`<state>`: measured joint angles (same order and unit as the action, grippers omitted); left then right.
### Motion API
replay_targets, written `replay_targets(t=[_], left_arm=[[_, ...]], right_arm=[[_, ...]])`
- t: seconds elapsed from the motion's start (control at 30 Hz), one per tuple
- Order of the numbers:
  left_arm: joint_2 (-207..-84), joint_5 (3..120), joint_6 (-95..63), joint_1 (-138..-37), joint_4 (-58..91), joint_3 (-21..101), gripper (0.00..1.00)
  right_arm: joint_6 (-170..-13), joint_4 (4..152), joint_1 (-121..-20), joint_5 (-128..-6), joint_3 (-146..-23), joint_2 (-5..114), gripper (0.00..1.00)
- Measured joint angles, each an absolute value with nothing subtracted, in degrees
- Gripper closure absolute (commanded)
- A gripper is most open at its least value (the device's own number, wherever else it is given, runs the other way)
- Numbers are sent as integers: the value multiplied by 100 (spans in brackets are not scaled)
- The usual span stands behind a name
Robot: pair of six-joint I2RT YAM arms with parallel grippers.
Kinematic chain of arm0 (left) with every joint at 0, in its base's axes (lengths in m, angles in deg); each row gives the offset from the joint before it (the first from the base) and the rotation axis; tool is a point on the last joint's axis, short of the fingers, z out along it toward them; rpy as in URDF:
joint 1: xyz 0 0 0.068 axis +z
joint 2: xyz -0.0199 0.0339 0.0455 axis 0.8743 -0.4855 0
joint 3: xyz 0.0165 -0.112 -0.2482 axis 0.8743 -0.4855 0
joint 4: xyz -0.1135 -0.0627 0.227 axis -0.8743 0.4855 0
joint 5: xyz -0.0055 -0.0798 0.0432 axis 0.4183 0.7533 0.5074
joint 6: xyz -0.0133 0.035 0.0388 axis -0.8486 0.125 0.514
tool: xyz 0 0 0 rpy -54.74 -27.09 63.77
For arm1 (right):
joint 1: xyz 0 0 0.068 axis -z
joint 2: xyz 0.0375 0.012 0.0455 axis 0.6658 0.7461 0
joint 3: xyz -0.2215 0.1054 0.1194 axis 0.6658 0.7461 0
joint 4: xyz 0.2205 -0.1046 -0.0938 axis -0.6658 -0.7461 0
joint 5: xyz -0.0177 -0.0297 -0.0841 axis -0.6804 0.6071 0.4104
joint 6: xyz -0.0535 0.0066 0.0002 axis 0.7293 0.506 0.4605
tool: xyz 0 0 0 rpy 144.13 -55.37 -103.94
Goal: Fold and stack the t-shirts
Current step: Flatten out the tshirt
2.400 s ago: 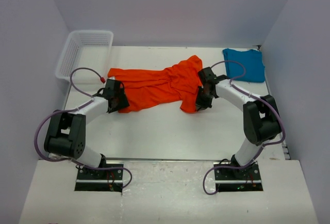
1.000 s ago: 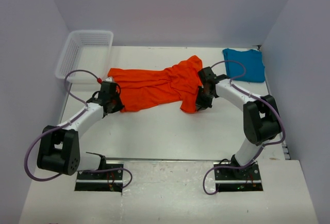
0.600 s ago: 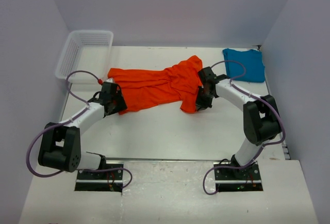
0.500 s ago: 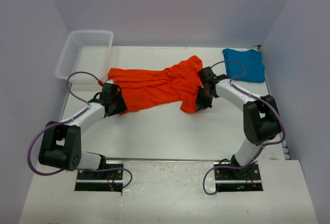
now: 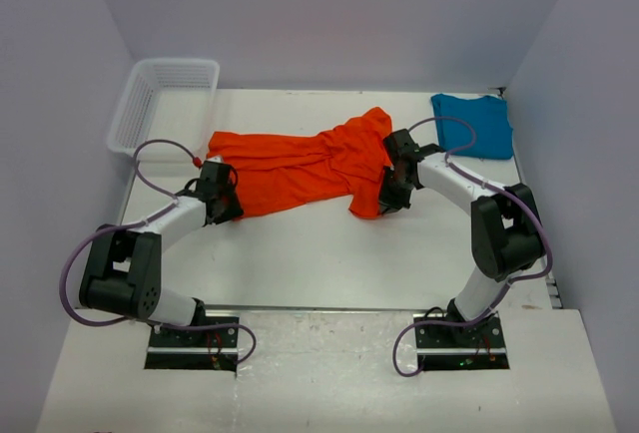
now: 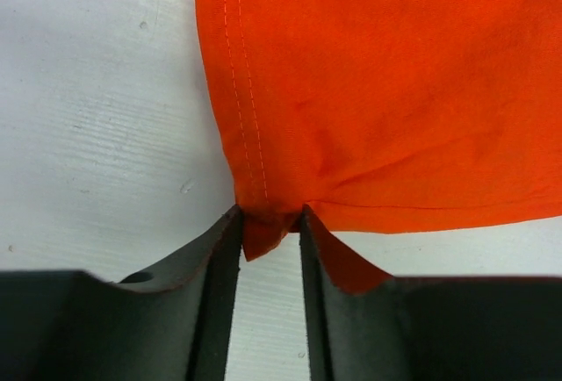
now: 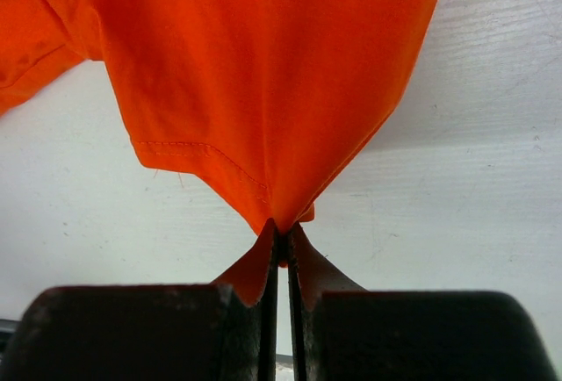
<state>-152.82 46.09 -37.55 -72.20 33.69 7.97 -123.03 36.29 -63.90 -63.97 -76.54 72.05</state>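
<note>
The orange-red t-shirt point(image 5: 300, 169) lies spread and rumpled across the middle of the table. My left gripper point(image 5: 230, 209) is at its near left corner. In the left wrist view the left gripper point(image 6: 270, 219) has its jaws drawn in narrow, with the hemmed corner of the shirt point(image 6: 369, 91) bunched between the tips. My right gripper point(image 5: 385, 202) is at the shirt's near right end. In the right wrist view the right gripper point(image 7: 281, 233) is shut tight on a pinched peak of the orange cloth point(image 7: 255, 74). The teal-blue t-shirt point(image 5: 474, 126) lies folded at the far right.
A white mesh basket point(image 5: 130, 104) stands at the far left corner of the table. Purple walls close in both sides and the back. Bare white tabletop point(image 5: 319, 253) lies between the shirt and the arm bases.
My left arm has shifted its elbow and forearm, and its gripper has settled at the shirt's near left corner. My right arm and both shirts have not moved.
</note>
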Motion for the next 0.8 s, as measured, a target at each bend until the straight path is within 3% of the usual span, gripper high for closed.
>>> replay_targets(t=[0.2,0.27,0.6,0.8], left_arm=[[-15280,4609,-3757,-7220,3364,797,89],[-15267,4609,-3755,-7220,3373,797,100],[-14358,4513,-3738,-7220,3749,815,100],[-13663,4356,-3626,-7220,4201,1064,100]], right_arm=[[-12303,3629,-6390,-6397,-7654,7205,100],[-12303,3629,-6390,-6394,-7654,7205,100],[-12264,3371,-6294,-5719,-7772,7126,100],[-12076,3107,-5448,-5140,-8268,6497,100]])
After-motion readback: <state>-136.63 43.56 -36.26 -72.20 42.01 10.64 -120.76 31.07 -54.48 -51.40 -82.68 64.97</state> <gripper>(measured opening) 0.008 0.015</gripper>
